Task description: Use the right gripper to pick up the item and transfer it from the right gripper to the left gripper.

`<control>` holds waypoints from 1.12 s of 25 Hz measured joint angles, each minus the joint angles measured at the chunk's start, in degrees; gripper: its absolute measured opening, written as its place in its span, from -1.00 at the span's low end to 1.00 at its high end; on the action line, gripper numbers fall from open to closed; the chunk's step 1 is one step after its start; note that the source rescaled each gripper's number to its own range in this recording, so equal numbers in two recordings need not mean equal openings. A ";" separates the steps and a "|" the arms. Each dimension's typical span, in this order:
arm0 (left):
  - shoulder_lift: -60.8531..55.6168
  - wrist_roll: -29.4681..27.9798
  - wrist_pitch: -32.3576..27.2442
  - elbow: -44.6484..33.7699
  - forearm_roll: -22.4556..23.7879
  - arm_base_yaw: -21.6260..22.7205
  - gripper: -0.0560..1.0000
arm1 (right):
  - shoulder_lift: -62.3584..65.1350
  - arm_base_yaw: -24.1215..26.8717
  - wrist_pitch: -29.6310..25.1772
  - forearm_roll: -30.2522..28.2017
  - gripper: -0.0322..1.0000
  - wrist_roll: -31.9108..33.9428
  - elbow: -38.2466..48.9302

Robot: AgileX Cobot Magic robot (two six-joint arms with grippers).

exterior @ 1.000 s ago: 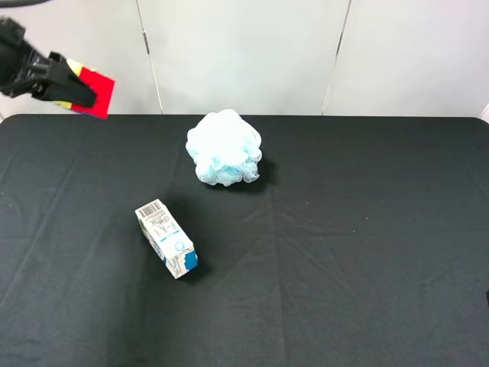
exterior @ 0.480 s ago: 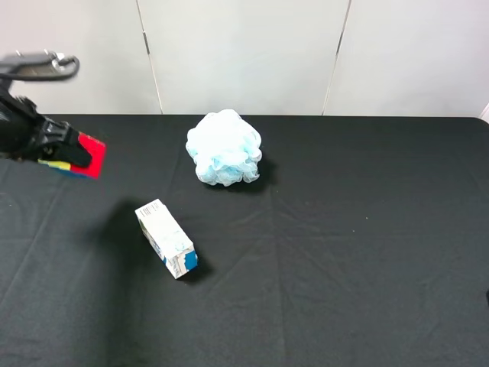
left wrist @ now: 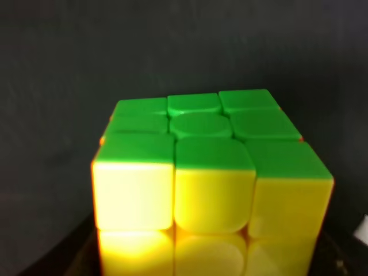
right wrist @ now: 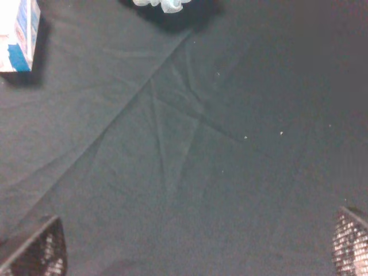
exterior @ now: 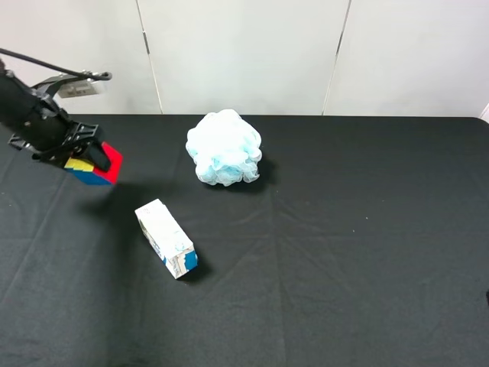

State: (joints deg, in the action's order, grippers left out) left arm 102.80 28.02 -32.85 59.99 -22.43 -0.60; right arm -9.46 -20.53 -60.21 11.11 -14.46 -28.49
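We see the right claw (right wrist: 195, 253) only in its own wrist view: two mesh-padded fingertips (right wrist: 34, 247) spread wide at the frame corners, nothing between them, bare black counter (exterior: 344, 267) below. It doesn't show in the high view.

Near to far in the high view: the white-and-blue carton (exterior: 166, 238) lies on its side at about 8 o'clock from the counter's middle. The pale blue bath puff (exterior: 224, 147) sits at about 11 o'clock, well apart from the carton. Neither touches anything else.

The puzzle cube (exterior: 93, 165) is at about 10 o'clock, off the counter surface, clamped in the left claw (exterior: 80, 153). So the left claw is closed on the cube. In the left wrist view the cube (left wrist: 207, 178) fills the frame, green face up and yellow toward the camera; we can't see the pads there.

Handling, as we judge it:
- Light, rigid plastic; won't deform under grip.
- Glossy faces look slippery, so we want a firm, square pinch.
- Layers can twist: grab flat on two opposite faces, across the centre squares, not on edges or corners.
- Rounded corners give poor purchase.

Handover looks done; the cube is on the left side, the right claw clear.
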 joint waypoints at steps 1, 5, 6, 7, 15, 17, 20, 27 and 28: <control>1.04 -0.02 0.00 1.17 0.43 0.00 -0.89 | 0.00 0.00 0.00 0.00 0.99 0.00 0.00; 4.71 -0.07 0.07 3.38 3.19 0.00 -0.89 | 0.00 0.00 0.00 0.00 0.99 0.00 0.00; 5.13 -0.07 0.01 3.38 3.69 0.00 -0.89 | 0.00 0.00 0.00 0.00 0.99 0.00 0.00; 5.13 -0.07 0.01 3.38 3.69 0.00 -0.89 | 0.00 0.00 0.00 0.00 0.99 0.00 0.00; 5.55 -0.07 -0.59 4.27 5.02 0.00 0.65 | 0.00 0.00 0.00 0.00 0.99 0.00 0.00; 5.55 -0.07 -3.22 5.69 5.02 0.00 0.87 | 0.00 0.00 0.00 0.00 0.99 0.00 0.00; 5.55 -1.50 -8.80 9.86 5.02 0.00 0.96 | 0.00 0.00 0.00 0.00 0.99 0.00 0.00; 4.97 -15.26 -26.93 24.21 12.47 0.00 1.00 | 0.00 0.00 0.00 0.00 0.99 0.00 0.00; 4.51 -16.85 -28.92 25.72 14.05 0.00 1.00 | 0.00 0.00 0.00 0.00 0.99 0.00 0.00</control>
State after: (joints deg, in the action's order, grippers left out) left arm 107.31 11.17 -61.77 85.72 -8.38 -0.60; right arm -9.46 -20.53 -60.21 11.11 -14.46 -28.49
